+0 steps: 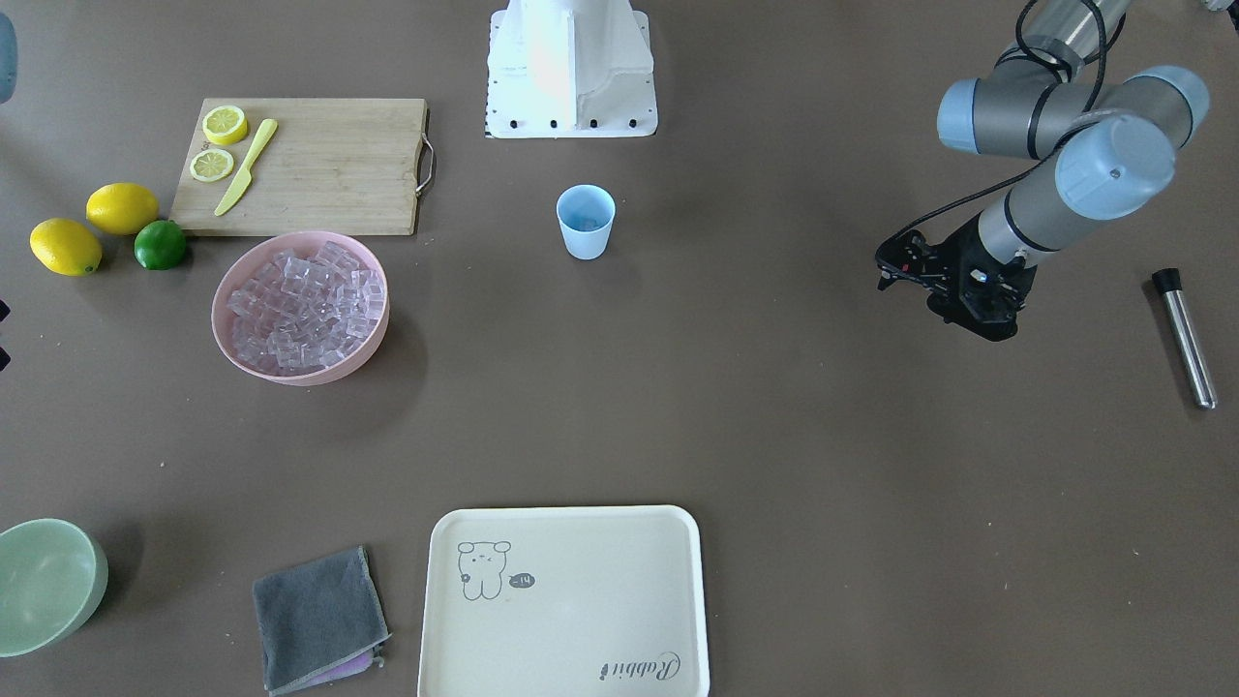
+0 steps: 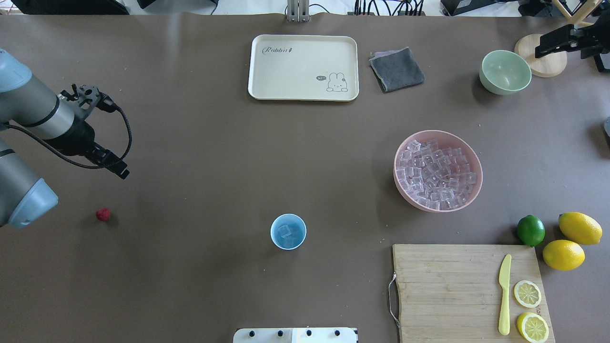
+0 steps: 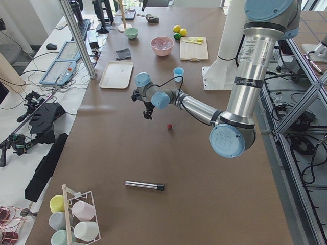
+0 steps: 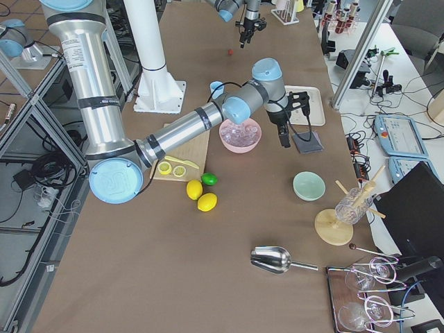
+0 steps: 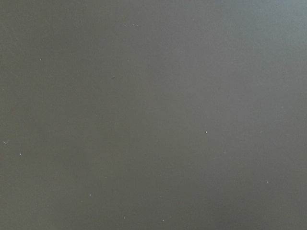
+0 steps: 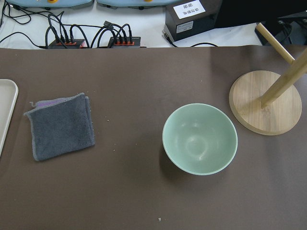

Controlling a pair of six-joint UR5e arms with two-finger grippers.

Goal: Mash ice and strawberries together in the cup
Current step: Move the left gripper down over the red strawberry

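Both of my tools hang clear of the work. My left gripper [image 3: 147, 114] points down above the bare table [image 2: 200, 157]. Its own camera shows only that brown surface and no fingers, and from the fixed views I cannot tell how far its jaws stand apart. My right gripper [image 4: 285, 142] hangs high over the far right part of the table. Its wrist camera looks down on the pale green bowl [image 6: 199, 139], the grey cloth [image 6: 61, 125] and a round wooden stand base [image 6: 265, 102], again with no fingers in view, so I cannot tell its opening either.

The cup [image 2: 288, 231] stands upright near the middle of the table, on my side and well apart from both grippers. A few cubes of ice [image 2: 285, 232] lie in its bottom. Many more cubes fill the pink bowl [image 2: 438, 208], off to my right.

The strawberry [image 2: 103, 214] lies on the bare table near my left gripper, a little closer to me than it, and well apart from the cup. The steel muddler [image 3: 144, 186], black at one end, lies flat toward the table's left end, beyond that gripper.

By my right side sit a wooden cutting board [image 2: 452, 286] carrying two lemon halves [image 2: 527, 294] and a yellow knife [image 2: 504, 295], two whole lemons [image 2: 580, 227] and a lime [image 2: 531, 230]. A cream tray [image 2: 295, 66] lies at the far edge beside the cloth.
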